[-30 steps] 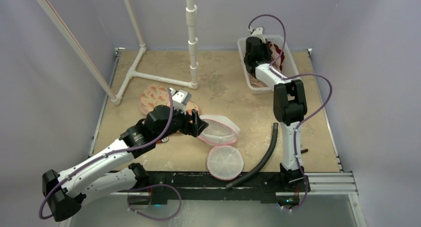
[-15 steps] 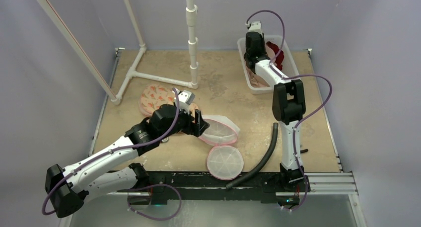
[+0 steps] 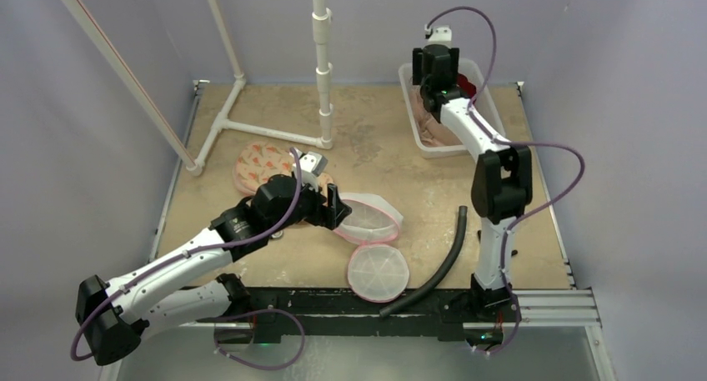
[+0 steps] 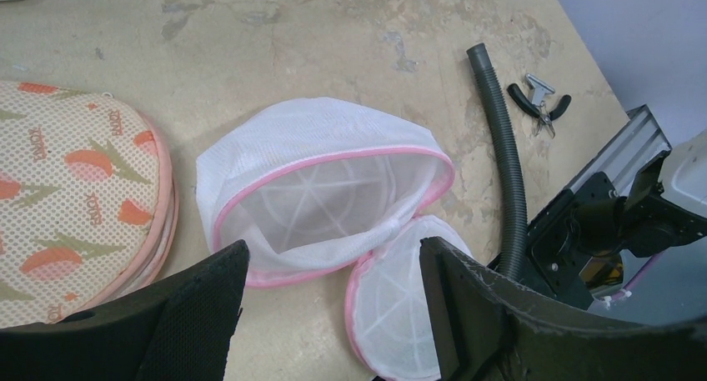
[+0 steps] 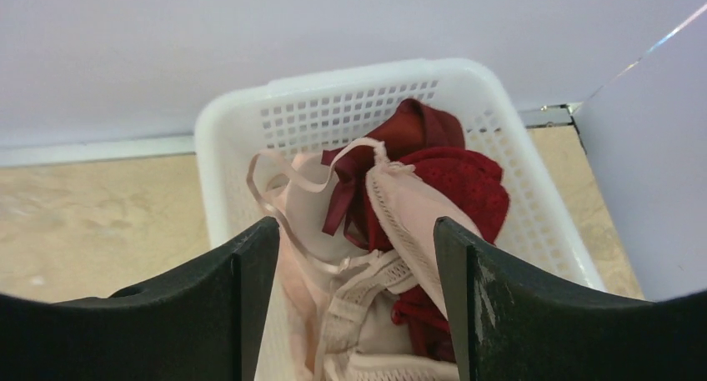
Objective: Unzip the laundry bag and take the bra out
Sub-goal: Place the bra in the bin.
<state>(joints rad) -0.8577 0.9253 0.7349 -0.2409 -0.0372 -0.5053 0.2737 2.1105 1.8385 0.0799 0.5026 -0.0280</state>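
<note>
The white mesh laundry bag (image 3: 367, 218) with pink trim lies unzipped on the table, its round lid (image 3: 378, 273) flapped open toward the near edge. In the left wrist view the bag (image 4: 325, 189) looks empty. My left gripper (image 3: 333, 208) hovers open at the bag's left rim, nothing between its fingers (image 4: 333, 264). My right gripper (image 3: 439, 85) is open above the white basket (image 3: 442, 152) at the back right. A pale pink bra (image 5: 417, 223) lies loose in the basket (image 5: 333, 81) on a red garment (image 5: 458, 181), just under the open fingers (image 5: 354, 231).
A tulip-patterned laundry bag (image 3: 258, 164) lies left of the left gripper. A black ribbed hose (image 3: 442, 260) lies by the right arm's base, with small pliers (image 4: 542, 102) beyond it. A white pipe frame (image 3: 321, 64) stands at the back.
My right gripper went from shut to open over the basket, letting the pale bra go, and lifted a little to the right. The left arm only shifted slightly.
</note>
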